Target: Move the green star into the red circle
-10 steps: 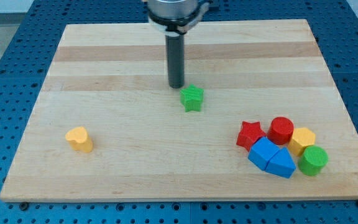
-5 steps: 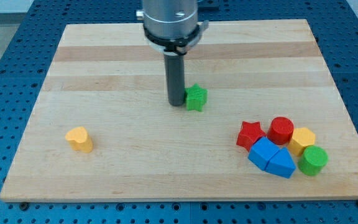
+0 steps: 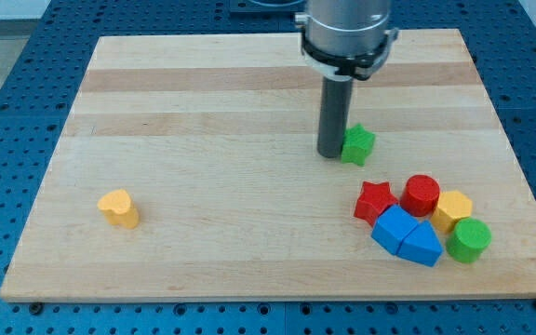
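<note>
The green star (image 3: pixel 359 144) lies on the wooden board (image 3: pixel 203 112), right of centre. My tip (image 3: pixel 330 154) stands against the star's left side, touching it. The red circle (image 3: pixel 422 195), a short red cylinder, sits below and to the right of the star, in a cluster of blocks at the view's lower right. The star and the red circle are apart.
Around the red circle are a red star (image 3: pixel 375 202), a yellow block (image 3: pixel 453 208), a green cylinder (image 3: pixel 469 240) and two blue blocks (image 3: pixel 394 228) (image 3: pixel 422 245). A yellow block (image 3: pixel 119 207) lies alone at the lower left.
My tip came to the star's left side, then moved right, pushing the green star rightwards toward the cluster. The other blocks have not moved.
</note>
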